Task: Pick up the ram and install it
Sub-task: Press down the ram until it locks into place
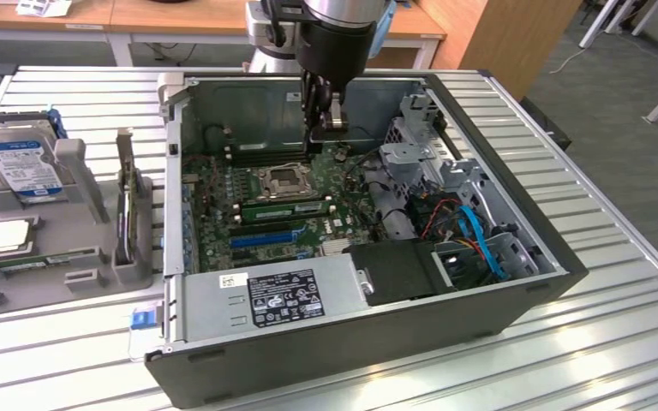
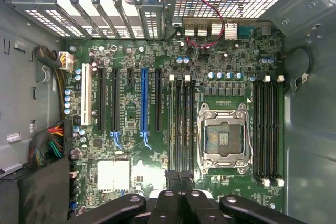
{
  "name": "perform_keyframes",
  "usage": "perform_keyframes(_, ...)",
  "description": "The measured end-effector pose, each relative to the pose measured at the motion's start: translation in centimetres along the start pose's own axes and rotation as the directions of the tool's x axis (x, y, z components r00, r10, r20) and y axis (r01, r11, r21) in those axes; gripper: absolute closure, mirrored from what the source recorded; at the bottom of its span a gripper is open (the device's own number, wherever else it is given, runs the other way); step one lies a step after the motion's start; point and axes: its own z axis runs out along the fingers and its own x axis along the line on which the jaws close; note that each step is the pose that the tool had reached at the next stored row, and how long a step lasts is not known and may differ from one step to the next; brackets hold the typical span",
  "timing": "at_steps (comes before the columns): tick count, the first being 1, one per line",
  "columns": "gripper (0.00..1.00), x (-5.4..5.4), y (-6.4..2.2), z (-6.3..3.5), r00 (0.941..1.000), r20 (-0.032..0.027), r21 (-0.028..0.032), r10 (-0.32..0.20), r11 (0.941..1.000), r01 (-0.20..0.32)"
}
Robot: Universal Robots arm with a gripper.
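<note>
Inside the open case [image 1: 512,282], above the motherboard [image 1: 220,197], the gripper [image 1: 331,130] is hanging with its fingers [image 2: 171,186] pinched together and nothing showing between them. The ram [image 1: 289,208] is sitting on edge in the slot bank right beside the CPU socket [image 1: 282,180], green face toward the exterior camera.

My read: this is looking like the seating stage, with the closed tips acting as a pusher rather than a clamp. Whether the stick is fully home, or the end latches are engaging, is too small to tell.

Doing it well, as I'm judging it:
- keeping the tips centred on the stick's top edge, not on a neighbouring slot or the socket frame
- pushing straight down along the slot with no side load, since a thin board is going to be flexing easily
- watching that one end isn't lifting while the other is going in
- keeping the gripper body clear of the drive cage [image 1: 415,161] on the exterior view's right

Relative position: in the exterior view the ram is lying below the fingertips and off toward that view's left, and I'm reading them as apart, not touching. In the wrist view the tips are lining up with the end of the slot bank next to the socket. Which slot exactly, I can't tell.
</note>
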Motion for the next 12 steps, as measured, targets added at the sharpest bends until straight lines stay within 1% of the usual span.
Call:
perform_keyframes(8, 0.90, -0.01, -0.33, -0.01, 1.0000, 0.0005, 0.0000, 0.000, 1.0000, 0.000)
perform_keyframes(12, 0.90, -0.01, -0.78, -0.03, 1.0000, 0.0009, 0.0000, 0.000, 1.0000, 0.000)
